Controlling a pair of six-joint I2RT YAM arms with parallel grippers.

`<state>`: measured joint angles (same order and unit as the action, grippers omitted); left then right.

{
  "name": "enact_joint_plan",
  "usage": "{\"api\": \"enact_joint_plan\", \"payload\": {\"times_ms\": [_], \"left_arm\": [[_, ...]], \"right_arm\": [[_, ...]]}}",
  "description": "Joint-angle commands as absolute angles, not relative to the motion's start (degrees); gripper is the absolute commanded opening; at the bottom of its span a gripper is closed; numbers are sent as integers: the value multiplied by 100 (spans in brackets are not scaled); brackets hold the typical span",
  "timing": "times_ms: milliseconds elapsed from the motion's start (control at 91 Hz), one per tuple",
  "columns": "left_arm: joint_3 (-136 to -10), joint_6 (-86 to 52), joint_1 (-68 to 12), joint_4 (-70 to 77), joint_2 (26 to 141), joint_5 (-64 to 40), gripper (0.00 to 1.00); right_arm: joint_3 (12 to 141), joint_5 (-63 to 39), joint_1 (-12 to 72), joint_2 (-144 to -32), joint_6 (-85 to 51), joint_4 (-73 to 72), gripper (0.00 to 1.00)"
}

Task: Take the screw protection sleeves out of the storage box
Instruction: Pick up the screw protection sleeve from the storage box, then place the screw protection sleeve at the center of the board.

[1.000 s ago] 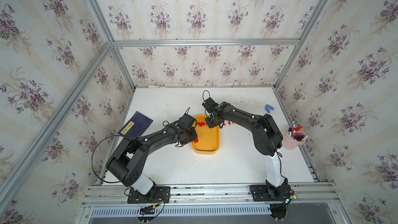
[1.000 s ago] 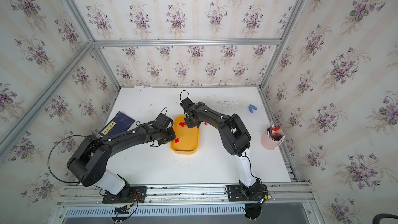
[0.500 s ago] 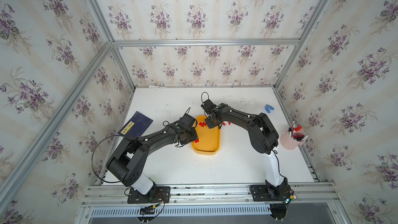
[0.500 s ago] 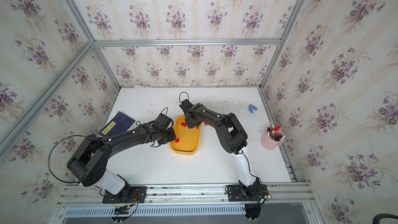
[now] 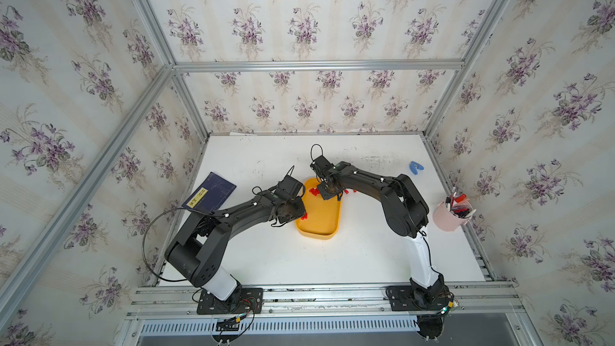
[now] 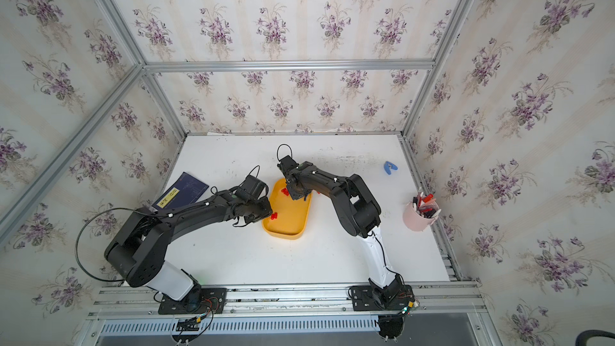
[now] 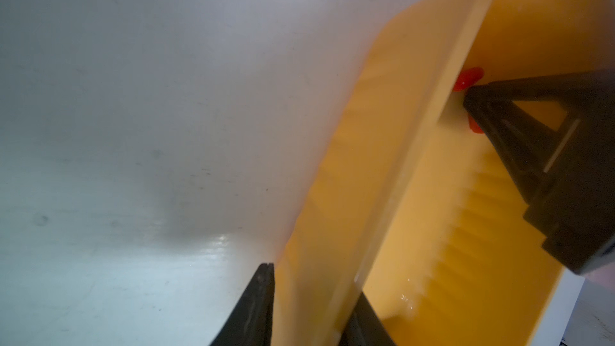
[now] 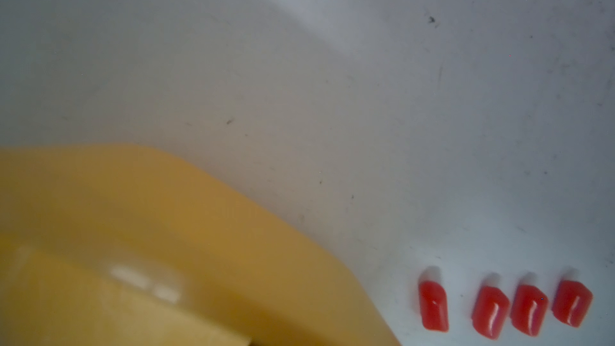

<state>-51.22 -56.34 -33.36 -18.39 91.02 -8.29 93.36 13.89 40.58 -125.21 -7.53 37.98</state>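
The storage box (image 5: pixel 327 228) (image 6: pixel 293 231), a shallow yellow tray, lies mid-table in both top views. My left gripper (image 5: pixel 299 215) (image 7: pixel 312 281) is part open astride its left rim (image 7: pixel 392 168), one finger outside and one inside. A few red screw protection sleeves (image 5: pixel 312 191) (image 6: pixel 273 216) lie inside the box. Several more (image 8: pixel 432 304) lie in a row on the table beside its far right corner. My right gripper (image 5: pixel 328 195) (image 6: pixel 298 196) hangs low over the box's far end. One of its fingers (image 7: pixel 532 148) stands among sleeves (image 7: pixel 467 78). How wide its jaws stand is hidden.
A dark blue booklet (image 5: pixel 209 194) lies at the left. By the right wall stands a pink cup (image 5: pixel 449 219) with pens. A small blue clip (image 5: pixel 415 168) lies at the back right. Aluminium frame rails run along the table's edges.
My right gripper has edged slightly left over the far end of the box. The left arm has held still at the rim.
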Motion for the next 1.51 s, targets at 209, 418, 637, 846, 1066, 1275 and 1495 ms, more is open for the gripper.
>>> {"api": "enact_joint_plan", "payload": {"times_ms": [209,418,637,846,1066,1275,1495], "left_arm": [[-5159,-5615,-3331,-1928,9071,-724,34],[-5156,-5652,-3331,-1999,9028,-661,34],[-5195,-5647,-3331,-2116,9026,-567,34],[-5210,-5636,-3326,-2198,8989,-487,34],[-5210,-5613,-3298,-2330,8909,-389,35],[-5188,-5573,-3232,-2512,8750,-263,35],[-5041,-5653,-3149,-2628,8518,-68,35]], "right_arm": [[9277,1305,4052,-12438,-892,4005,13],[9280,869,4043,-11984,-1077,3819,13],[9178,244,3990,-11397,-1316,3685,13],[8718,-35,3627,-10633,-1472,3544,13],[8293,-56,3286,-10249,-1385,3508,13],[8165,-207,3165,-10375,-1416,3309,13],[8121,-427,3164,-10808,-1501,3023,13]]}}
